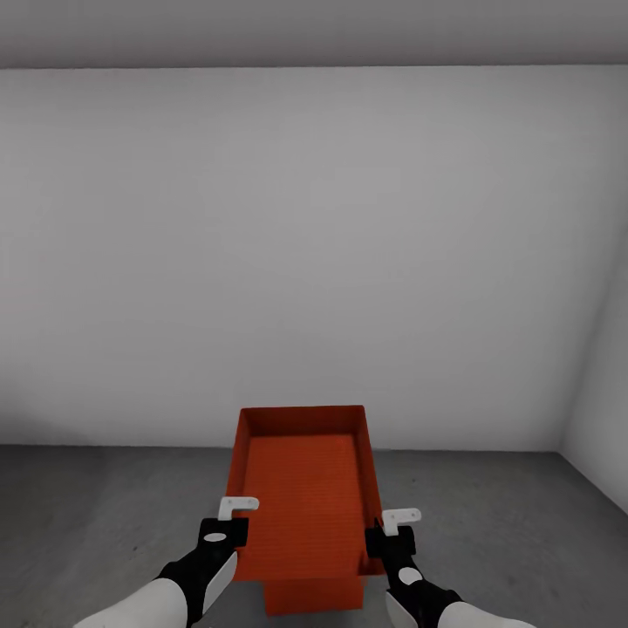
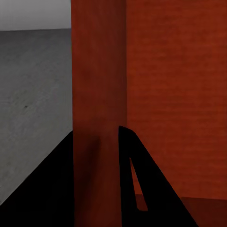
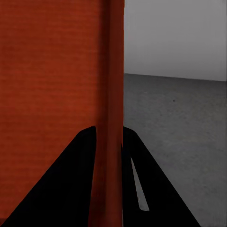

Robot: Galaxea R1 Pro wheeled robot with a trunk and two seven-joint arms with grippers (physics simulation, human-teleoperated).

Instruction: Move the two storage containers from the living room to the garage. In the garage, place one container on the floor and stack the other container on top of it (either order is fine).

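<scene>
Head view: the dark grey mottled concrete floor (image 1: 96,515) lies bare to either side of the robot and runs to a plain grey-white back wall (image 1: 305,244); a second wall (image 1: 602,410) meets it at a corner on the right.

An orange-red rectangular open-top container (image 1: 301,488) with flat walls is held between the two arms, in front of the trunk and above the floor, long axis pointing at the back wall. Interior holds nothing. Its near end drops toward the bottom frame edge.

Below that near end shows a darker orange-red block (image 1: 312,597), its lower edge just above the frame edge. Whether this is the second container or part of the first cannot be told.

Left gripper (image 1: 234,516): clamped on the left long wall. Left wrist view confirms it, one black finger (image 2: 142,189) on each side of the wall.

Right gripper (image 1: 394,528): clamped on the right long wall; the right wrist view shows a dark finger (image 3: 137,184) on each face of the wall.
</scene>
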